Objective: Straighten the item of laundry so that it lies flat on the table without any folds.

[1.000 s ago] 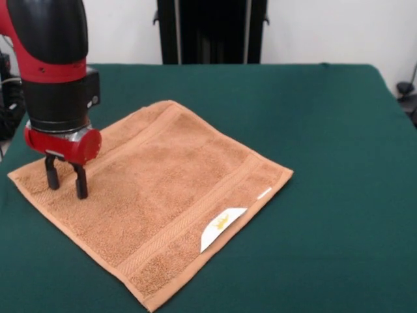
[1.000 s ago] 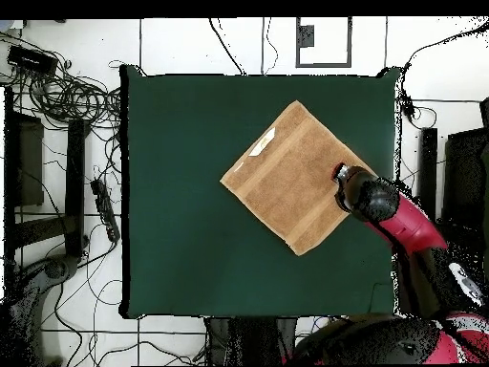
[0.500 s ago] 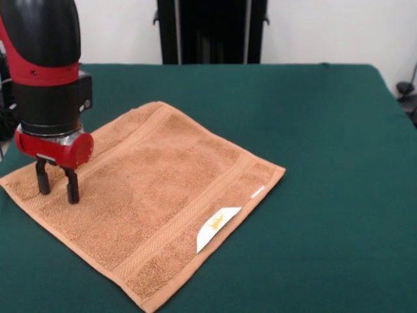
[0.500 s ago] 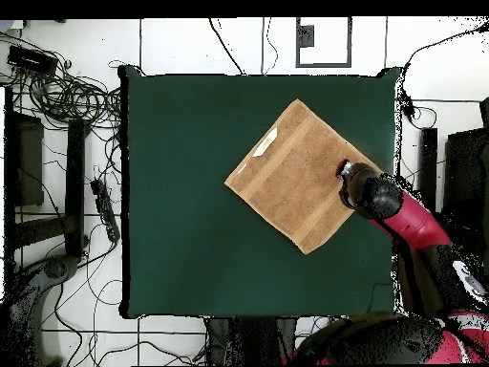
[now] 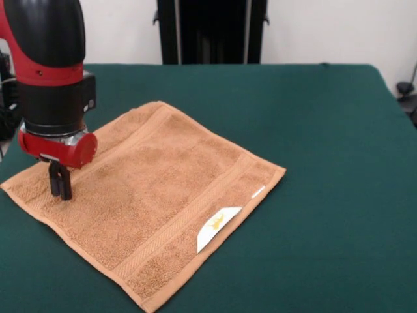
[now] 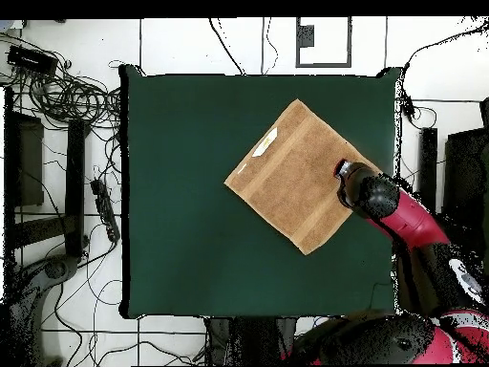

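The item of laundry point(image 5: 156, 195), an orange-tan towel with a white label point(image 5: 217, 228), lies spread out flat on the green table point(image 5: 326, 130), turned like a diamond. My gripper point(image 5: 60, 194) stands upright over the towel's left corner. Its fingers are pressed together with their tips down in the cloth. In the overhead view the towel point(image 6: 291, 177) sits right of the table's middle point(image 6: 191, 191), and the arm's wrist point(image 6: 355, 182) covers its right corner and hides the fingers.
A black stand point(image 5: 210, 31) rises behind the table's far edge. Cables point(image 6: 67, 91) and equipment lie on the floor to the left of the table in the overhead view. The towel's left corner lies close to the table's edge point(image 5: 5, 171).
The gripper's fingers, apart in both earlier frames, have come together on the towel near its left corner. Before that the towel slid a little to the left with the gripper.
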Robot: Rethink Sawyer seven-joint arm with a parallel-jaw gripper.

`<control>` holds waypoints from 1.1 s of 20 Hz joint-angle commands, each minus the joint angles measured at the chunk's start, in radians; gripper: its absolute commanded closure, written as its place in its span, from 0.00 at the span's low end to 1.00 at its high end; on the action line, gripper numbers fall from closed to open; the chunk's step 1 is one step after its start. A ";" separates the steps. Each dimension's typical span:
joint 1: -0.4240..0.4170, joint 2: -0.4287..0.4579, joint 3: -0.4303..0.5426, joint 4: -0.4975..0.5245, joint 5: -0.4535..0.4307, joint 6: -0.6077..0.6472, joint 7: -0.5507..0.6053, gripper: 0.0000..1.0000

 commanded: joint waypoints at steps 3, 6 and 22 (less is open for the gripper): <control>0.103 0.011 -0.020 0.017 0.061 0.060 0.236 1.00; 0.096 0.009 -0.010 0.024 0.072 0.059 0.231 1.00; 0.098 0.004 -0.008 0.009 0.077 0.085 0.194 0.00</control>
